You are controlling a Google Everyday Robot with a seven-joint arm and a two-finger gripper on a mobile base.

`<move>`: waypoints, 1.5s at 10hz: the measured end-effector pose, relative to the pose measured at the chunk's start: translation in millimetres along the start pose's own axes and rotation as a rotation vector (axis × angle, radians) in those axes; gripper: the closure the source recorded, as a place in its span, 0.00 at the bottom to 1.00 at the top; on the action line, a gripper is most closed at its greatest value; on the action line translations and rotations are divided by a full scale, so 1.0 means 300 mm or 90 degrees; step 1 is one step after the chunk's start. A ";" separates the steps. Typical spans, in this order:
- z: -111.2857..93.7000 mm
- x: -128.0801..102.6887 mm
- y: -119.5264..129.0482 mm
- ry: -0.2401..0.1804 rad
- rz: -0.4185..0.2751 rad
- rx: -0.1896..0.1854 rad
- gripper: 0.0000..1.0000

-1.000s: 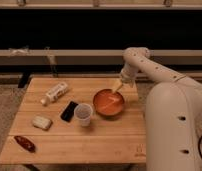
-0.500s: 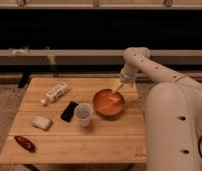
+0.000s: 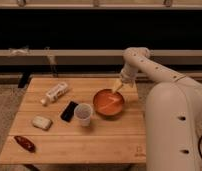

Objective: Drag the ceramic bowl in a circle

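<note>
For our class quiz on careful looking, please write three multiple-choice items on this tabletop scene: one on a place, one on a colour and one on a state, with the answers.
1. Where is the gripper?
A. at the far right rim of the ceramic bowl
B. above the near left corner of the table
C. off the table, to its left

2. What colour is the ceramic bowl?
A. blue
B. orange-red
C. green

3. How does the white cup stand?
A. tipped on its side
B. upside down
C. upright, mouth up

Answers:
1. A, because the gripper's tip is at the bowl's back right rim.
2. B, because its glossy inside shows orange-red.
3. C, because its open mouth faces up.
</note>
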 end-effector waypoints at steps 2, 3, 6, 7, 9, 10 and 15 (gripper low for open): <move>0.022 -0.012 -0.021 0.009 0.003 0.005 0.20; 0.071 -0.037 -0.032 0.017 -0.001 0.006 0.20; 0.265 -0.056 -0.076 0.043 -0.012 0.001 0.20; 0.320 -0.062 -0.076 0.055 -0.020 -0.001 0.20; 0.365 -0.070 -0.078 0.064 -0.028 0.001 0.21; 0.361 -0.073 -0.075 0.064 -0.029 0.002 0.25; 0.324 -0.070 -0.079 0.066 -0.026 0.001 0.77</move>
